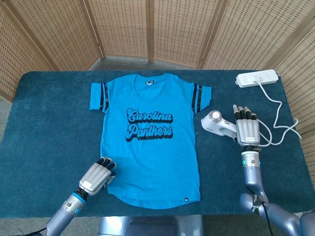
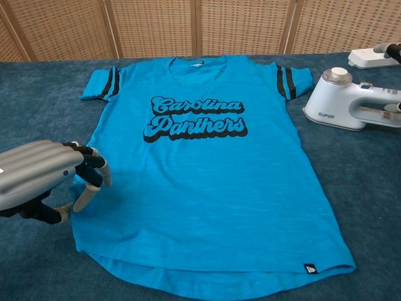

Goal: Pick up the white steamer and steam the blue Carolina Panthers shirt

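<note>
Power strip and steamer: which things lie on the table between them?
In the head view, only bare blue table cover separates the power strip from the steamer; the white cord runs off to the side.

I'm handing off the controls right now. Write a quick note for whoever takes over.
Left hand: fingers curled on the lower left hem of the blue Carolina Panthers shirt, which lies flat on the table.
Right hand: open, over the handle end of the white steamer; no grasp yet.
Steamer lies right of the shirt, cord running to the power strip.
Done: nothing.
Left: grasp, lift, steam.
</note>
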{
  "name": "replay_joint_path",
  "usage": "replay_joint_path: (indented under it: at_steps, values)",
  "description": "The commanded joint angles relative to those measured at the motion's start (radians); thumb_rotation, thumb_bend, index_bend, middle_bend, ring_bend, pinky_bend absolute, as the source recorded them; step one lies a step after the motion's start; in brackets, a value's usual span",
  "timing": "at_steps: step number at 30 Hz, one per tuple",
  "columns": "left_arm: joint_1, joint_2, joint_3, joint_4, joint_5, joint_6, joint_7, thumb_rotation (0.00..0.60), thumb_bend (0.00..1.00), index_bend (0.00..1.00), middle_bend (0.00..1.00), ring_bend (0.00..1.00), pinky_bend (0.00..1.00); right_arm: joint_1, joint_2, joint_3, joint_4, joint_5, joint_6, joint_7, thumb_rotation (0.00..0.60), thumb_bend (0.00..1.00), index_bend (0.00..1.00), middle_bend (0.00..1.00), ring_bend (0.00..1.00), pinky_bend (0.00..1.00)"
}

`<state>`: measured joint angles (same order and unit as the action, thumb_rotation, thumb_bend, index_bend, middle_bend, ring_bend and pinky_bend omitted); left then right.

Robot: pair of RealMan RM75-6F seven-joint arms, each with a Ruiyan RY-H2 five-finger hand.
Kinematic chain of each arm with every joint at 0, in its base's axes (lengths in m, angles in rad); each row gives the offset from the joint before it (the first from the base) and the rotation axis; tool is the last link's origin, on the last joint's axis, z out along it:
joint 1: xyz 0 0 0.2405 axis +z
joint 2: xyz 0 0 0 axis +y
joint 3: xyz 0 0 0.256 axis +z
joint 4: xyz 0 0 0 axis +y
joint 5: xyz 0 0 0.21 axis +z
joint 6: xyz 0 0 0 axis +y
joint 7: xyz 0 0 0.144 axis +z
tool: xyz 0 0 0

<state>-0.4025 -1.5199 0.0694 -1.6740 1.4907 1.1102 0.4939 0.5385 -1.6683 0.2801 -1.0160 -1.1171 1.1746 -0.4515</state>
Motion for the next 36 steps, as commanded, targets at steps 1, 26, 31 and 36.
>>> replay_joint_path:
  at_steps: [1,26,31,36]
  values:
    - [0.0,-0.002,-0.001,0.0,-0.003,0.0,0.002,0.6,0.45,0.71,0.35,0.23,0.19,0.017,-0.008,0.013,0.041,0.007,-0.02,0.014,0.6,0.29,0.0,0.14,0.12,0.22]
    - [-0.001,-0.005,-0.002,0.0,-0.023,0.001,0.001,0.6,0.45,0.71,0.35,0.23,0.19,0.103,-0.109,0.052,0.216,0.042,-0.094,0.048,0.6,0.32,0.16,0.26,0.23,0.28]
    - [-0.001,-0.006,-0.001,0.0,-0.024,0.001,0.001,0.6,0.45,0.71,0.35,0.23,0.19,0.108,-0.118,0.052,0.249,0.04,-0.102,0.061,0.6,0.34,0.26,0.32,0.3,0.32]
    - [-0.004,-0.007,-0.001,-0.003,-0.022,-0.001,0.001,0.6,0.45,0.71,0.35,0.23,0.19,0.113,-0.13,0.05,0.289,0.039,-0.115,0.071,0.6,0.39,0.38,0.38,0.37,0.37]
